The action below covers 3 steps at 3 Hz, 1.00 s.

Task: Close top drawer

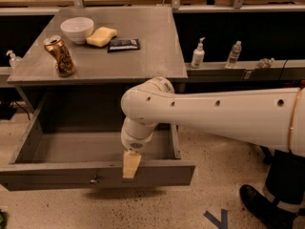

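The top drawer [95, 173] is a large grey box pulled far out from under the grey table, and its inside is bare. Its broad front panel faces me with a small metal knob [94, 179] near the centre. My white arm reaches in from the right. My gripper [131, 164] hangs down at the drawer's front edge, right of the knob. Its tan tip lies over the top of the front panel.
On the grey table top [152, 56] are a white bowl [76, 28], a yellow sponge [101, 36], a dark packet [123, 44] and a tilted can [60, 56]. Bottles [198, 54] stand on a shelf to the right. A person's shoe [262, 206] is at the lower right.
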{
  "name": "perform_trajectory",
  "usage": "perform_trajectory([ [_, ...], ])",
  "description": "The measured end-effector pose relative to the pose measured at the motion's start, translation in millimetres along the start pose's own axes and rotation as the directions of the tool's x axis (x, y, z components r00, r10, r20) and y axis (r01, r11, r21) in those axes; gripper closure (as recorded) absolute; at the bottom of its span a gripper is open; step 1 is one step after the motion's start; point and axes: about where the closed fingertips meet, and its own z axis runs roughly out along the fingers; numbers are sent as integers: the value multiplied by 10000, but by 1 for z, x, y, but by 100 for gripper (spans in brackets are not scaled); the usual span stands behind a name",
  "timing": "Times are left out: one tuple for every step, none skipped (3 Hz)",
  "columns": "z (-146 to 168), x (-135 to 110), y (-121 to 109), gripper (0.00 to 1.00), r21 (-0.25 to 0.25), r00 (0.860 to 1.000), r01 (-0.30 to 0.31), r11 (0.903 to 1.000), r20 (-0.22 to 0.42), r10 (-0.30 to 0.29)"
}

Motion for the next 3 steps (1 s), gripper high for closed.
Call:
perform_trajectory([
  [-1, 0, 0, 27, 0, 10000, -1, 10000, 0, 1],
  [-9, 6, -22, 49, 228, 9997, -259, 9994, 41, 258],
  [-9, 6, -22, 72, 228, 9997, -259, 9994, 41, 258],
])
